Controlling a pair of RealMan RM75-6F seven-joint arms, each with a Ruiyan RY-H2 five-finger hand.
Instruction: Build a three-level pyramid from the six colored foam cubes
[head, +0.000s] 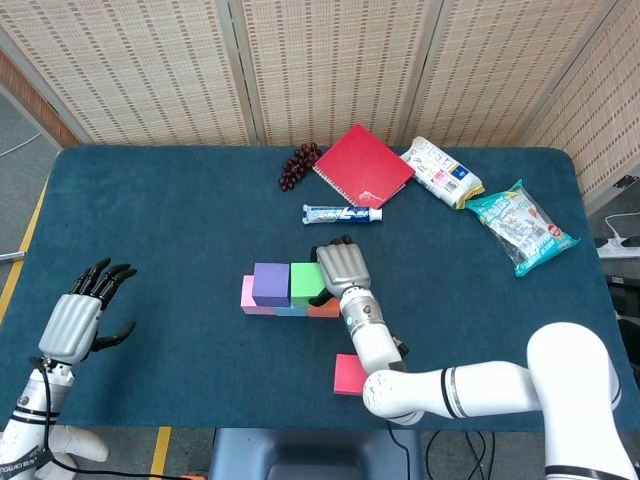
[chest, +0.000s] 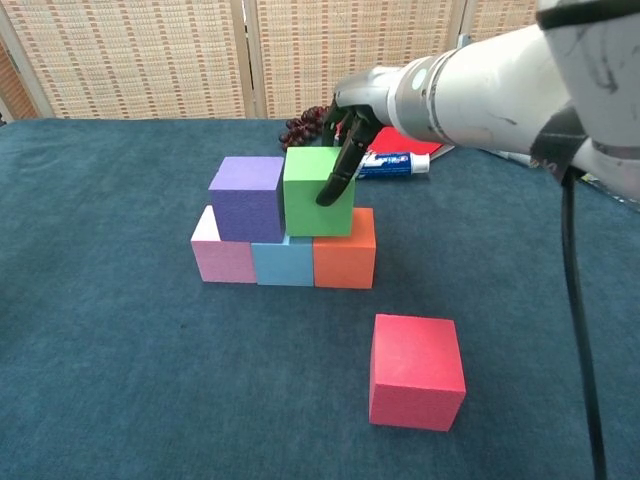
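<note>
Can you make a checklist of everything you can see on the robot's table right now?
Surface: dark blue table, covered in cloth.
Job's things: pink cube, light blue cube and orange cube in a row; purple cube and green cube on top; red cube alone in front.
Clutter: grapes, red notebook, tube, two snack bags along the far side.
Hands: right hand grips the green cube; left hand holds nothing, fingers apart, at the table's left edge.
Cables: black cable by the right arm.
Surroundings: woven screens behind the table.
</note>
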